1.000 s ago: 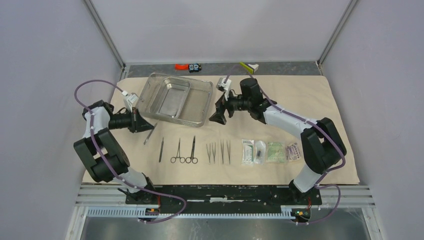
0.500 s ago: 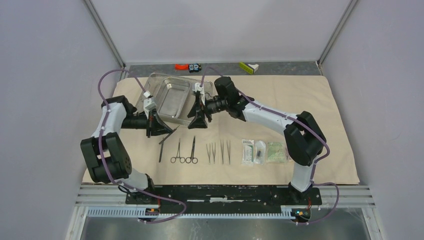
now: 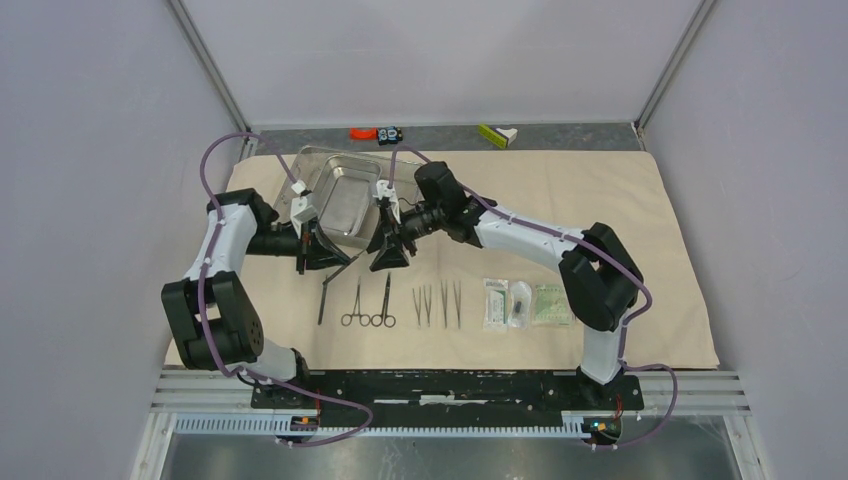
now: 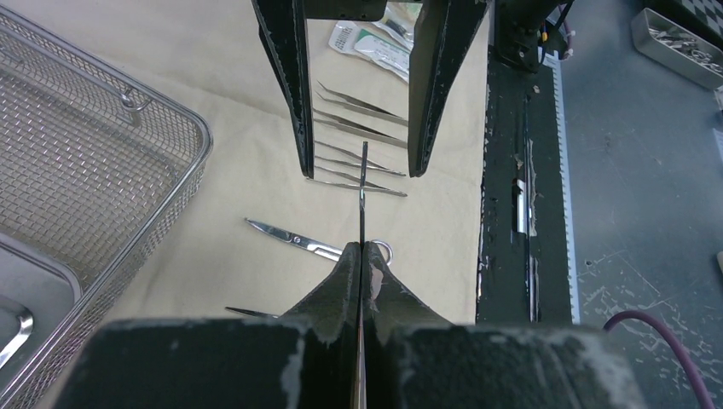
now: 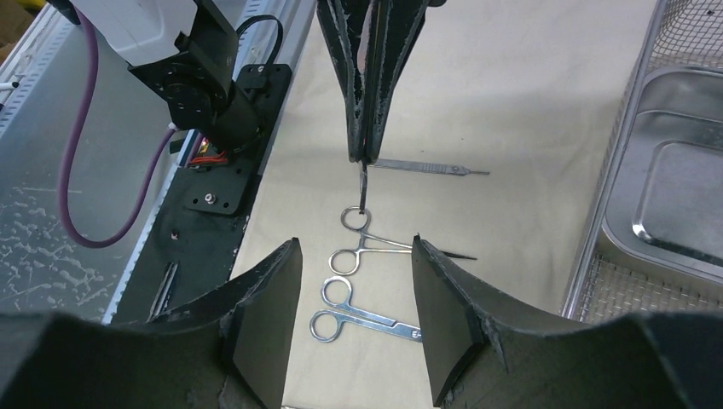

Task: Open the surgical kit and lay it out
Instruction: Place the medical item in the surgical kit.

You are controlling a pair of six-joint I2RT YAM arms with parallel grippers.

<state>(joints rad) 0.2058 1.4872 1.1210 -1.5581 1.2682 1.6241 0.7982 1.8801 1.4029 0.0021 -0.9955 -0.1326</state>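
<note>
The beige cloth wrap (image 3: 600, 200) lies spread flat. The steel tray (image 3: 345, 195) with its inner tray stands at the back left. My left gripper (image 3: 328, 252) is shut on a thin metal instrument (image 4: 364, 183) that sticks out from its tips (image 4: 362, 249) above the cloth. My right gripper (image 3: 386, 256) is open and empty, facing the left one, and its fingers (image 5: 277, 324) flank the instrument's tip (image 5: 362, 192). A row lies on the cloth: a flat handle (image 5: 426, 167), forceps (image 3: 356, 303), scissors (image 3: 384, 300), tweezers (image 3: 437, 303) and sealed packets (image 3: 525, 303).
Small orange and black pieces (image 3: 375, 132) and a yellow-green and white object (image 3: 497, 133) lie on the grey strip behind the cloth. The black base rail (image 3: 440, 385) runs along the near edge. The tray's mesh wall (image 4: 128, 170) is just behind the left gripper.
Both arms swung toward each other. The left gripper carried the thin instrument to the right. The right gripper moved left past the tray's front and now faces the left one, still open.
</note>
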